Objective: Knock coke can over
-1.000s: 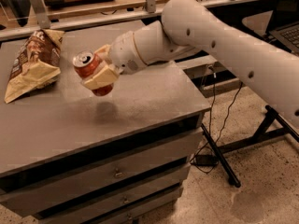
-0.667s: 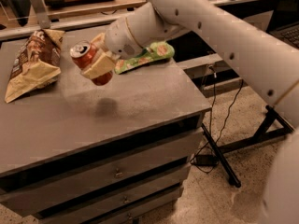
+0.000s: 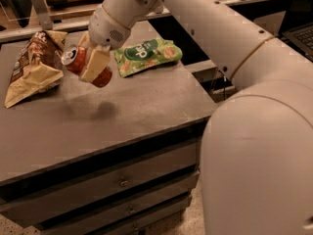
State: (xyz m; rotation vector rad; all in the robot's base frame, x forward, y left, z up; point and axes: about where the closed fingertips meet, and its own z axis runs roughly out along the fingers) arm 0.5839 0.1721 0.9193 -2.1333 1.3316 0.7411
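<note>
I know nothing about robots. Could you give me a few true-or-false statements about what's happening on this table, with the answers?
1. The gripper, above the table between the two bags, is shut on the coke can. True.
2. The coke can stands upright on the table. False: it is tilted in the gripper and held off the tabletop, with its shadow below it.
3. A green snack bag lies on the table, on the picture's right of the can. True.
4. The brown snack bag sits in an open drawer. False: it lies on the tabletop at the picture's left, and the drawers are shut.
</note>
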